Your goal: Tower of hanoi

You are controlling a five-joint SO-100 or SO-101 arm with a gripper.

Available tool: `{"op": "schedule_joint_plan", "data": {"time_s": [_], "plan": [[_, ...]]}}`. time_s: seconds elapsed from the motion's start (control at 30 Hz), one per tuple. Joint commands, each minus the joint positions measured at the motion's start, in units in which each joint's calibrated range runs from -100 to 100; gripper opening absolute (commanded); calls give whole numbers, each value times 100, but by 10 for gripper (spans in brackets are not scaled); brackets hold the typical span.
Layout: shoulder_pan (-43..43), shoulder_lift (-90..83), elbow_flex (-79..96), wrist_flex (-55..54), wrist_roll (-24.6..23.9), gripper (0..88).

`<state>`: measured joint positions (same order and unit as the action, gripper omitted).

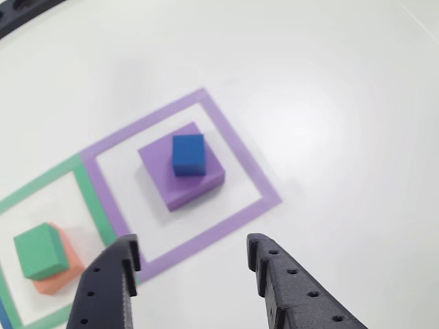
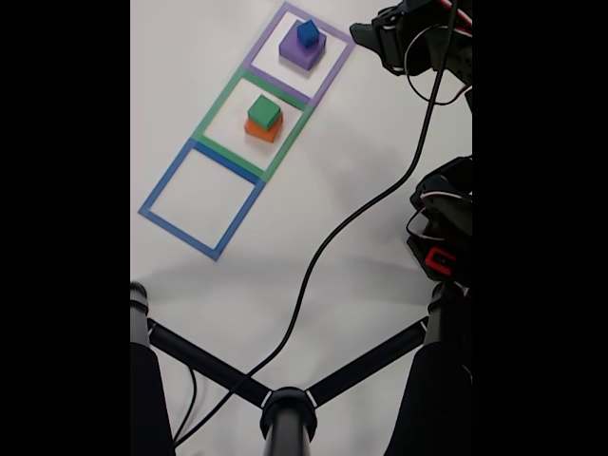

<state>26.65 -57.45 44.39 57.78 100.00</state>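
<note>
My hand hangs released at the bottom of the other view, its two dark fingers spread wide apart with nothing between them, poised above the lower edge of the purple tape square. In the fixed view my hand sits at the upper right of the frame, just beside that same square.

The surface is plain glossy white, with soft glare across the upper part of the other view. Three tape squares lie on it in a diagonal row in the fixed view: purple at the top, the green tape square in the middle, and the blue tape square at the lower left, its inside bare.

The purple block lies flat inside the purple tape square, near the middle of the other view, and the small blue cube sits on top of it, set toward one corner. At the lower left of that view, inside the green tape square, the green block rests on the salmon-orange block, turned a little off square from it.

A black cable runs across the surface from the upper right down to a dark stand at the bottom of the fixed view.
</note>
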Motion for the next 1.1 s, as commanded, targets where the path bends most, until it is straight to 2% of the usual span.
{"op": "schedule_joint_plan", "data": {"time_s": [0.0, 0.27, 0.47, 0.83, 1.07], "plan": [[76, -152, 1227, -1647, 0, 234], [76, 657, 2917, -4520, 0, 248], [84, 1843, 3290, -6333, 0, 243], [46, 3966, 3117, -8753, 0, 236], [-61, 4960, 2835, -9668, 0, 229]]}}
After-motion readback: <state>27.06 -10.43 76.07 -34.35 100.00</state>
